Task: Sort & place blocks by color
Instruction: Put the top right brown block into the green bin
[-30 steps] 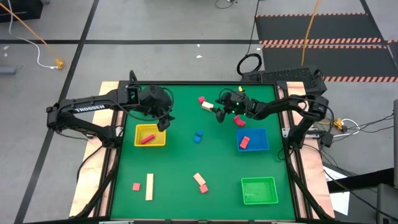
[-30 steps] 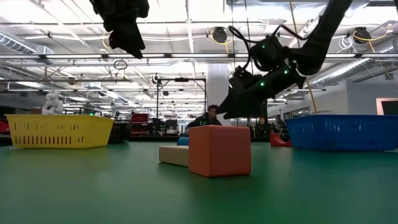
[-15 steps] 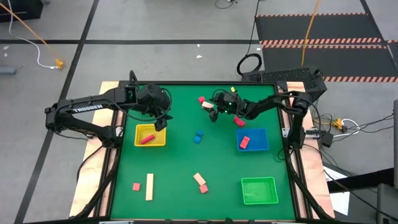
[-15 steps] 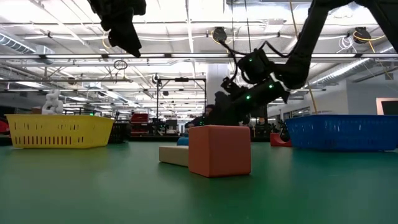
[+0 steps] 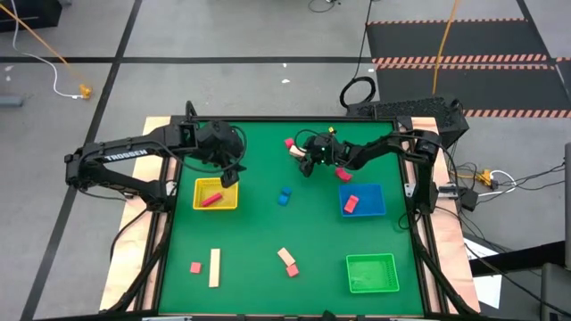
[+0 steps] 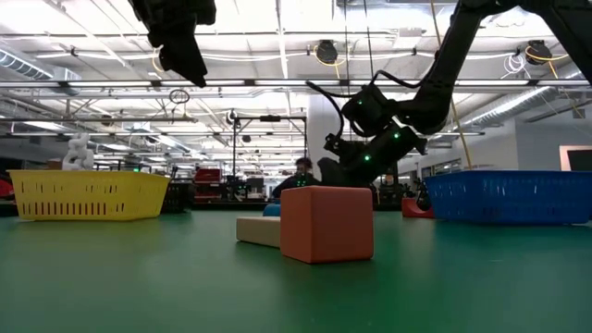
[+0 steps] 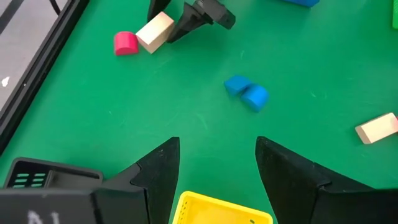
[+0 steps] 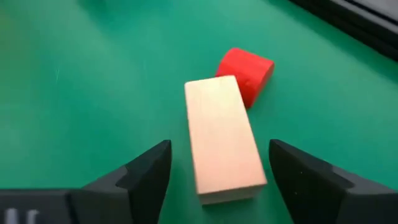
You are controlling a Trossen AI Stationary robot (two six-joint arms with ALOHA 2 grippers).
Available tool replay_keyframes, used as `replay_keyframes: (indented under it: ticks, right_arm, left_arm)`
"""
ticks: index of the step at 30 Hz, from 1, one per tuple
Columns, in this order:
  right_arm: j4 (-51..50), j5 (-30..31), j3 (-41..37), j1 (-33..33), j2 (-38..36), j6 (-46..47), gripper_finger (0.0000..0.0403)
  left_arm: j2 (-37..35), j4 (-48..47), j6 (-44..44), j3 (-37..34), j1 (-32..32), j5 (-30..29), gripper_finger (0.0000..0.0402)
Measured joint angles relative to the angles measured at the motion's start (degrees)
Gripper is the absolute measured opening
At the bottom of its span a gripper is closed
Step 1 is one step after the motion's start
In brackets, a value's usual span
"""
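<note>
Small wooden blocks lie flat on the green table. A tan bar (image 5: 297, 152) and a red block (image 5: 289, 142) touch each other near the far edge; in the right wrist view the tan bar (image 8: 224, 140) lies just ahead of my open right gripper (image 8: 217, 180), between the lines of its fingers, untouched. My right gripper (image 5: 306, 164) hangs low beside them. Two blue blocks (image 5: 284, 195) sit mid-table. My left gripper (image 5: 231, 176) is open, high over the yellow tray's far rim (image 7: 217, 208).
The yellow tray (image 5: 215, 183) holds a red block (image 5: 210, 200); the blue tray (image 5: 369, 212) holds a red block (image 5: 350, 203). The green tray (image 5: 371, 272) is at the near right. Near the front lie a red cube (image 5: 195, 267), a tan bar (image 5: 214, 267), and a tan and red pair (image 5: 287, 262).
My right gripper has moved toward the table's left and down, closing on the tan bar near the far edge. It has stayed open. No block has moved.
</note>
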Motion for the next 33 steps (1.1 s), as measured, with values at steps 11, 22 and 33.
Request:
replay_keyframes:
  ticks: [11, 22, 33]
  right_arm:
    - [-1.75, -3.27, -0.01, 0.00, -2.33, 6.25, 0.0111]
    - [-23.20, -9.53, 0.00, 0.83, -25.32, 12.02, 0.0111]
    - [-53.33, -27.71, 0.00, 1.45, -49.23, 27.93, 0.0111]
  left_arm:
    - [0.00, 0.07, -0.08, 0.00, 0.00, 0.02, 0.0212]
    - [0.02, 0.22, -1.84, 0.00, 0.19, -2.43, 0.0212]
    - [0.02, 0.12, -6.09, 0.00, 0.19, -10.25, 0.0212]
